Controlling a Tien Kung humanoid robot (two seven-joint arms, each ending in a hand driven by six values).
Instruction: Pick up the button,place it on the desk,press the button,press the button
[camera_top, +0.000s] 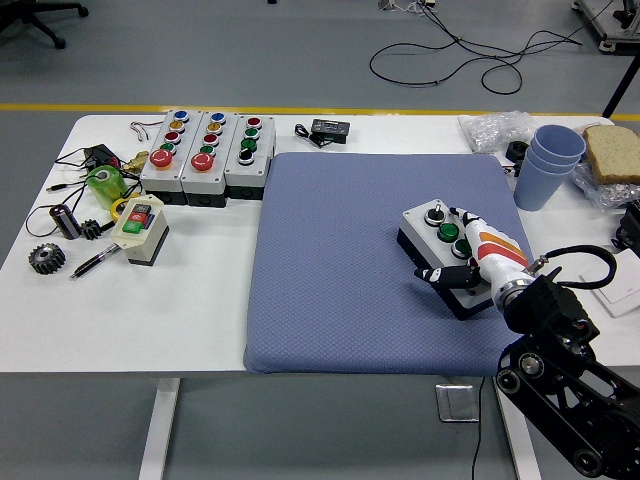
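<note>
A grey button box (432, 228) with a black selector knob, two green buttons and a red button lies at an angle on the right part of the blue mat (340, 260). My right hand (447, 245) reaches in from the lower right and lies over the box's near half. Its thumb (432, 273) is at the box's near side. Its straight fingers (470, 220) run along the far side beside the green buttons. The fingers are spread and do not close on the box. The red button is hidden under the hand. The left arm is out of view.
Three grey button boxes (207, 153) stand at the back left. A small switch box (139, 228), a gear (44, 258), a pen and cables lie at the left. Stacked blue cups (549, 162) and bread (612, 152) stand at the back right.
</note>
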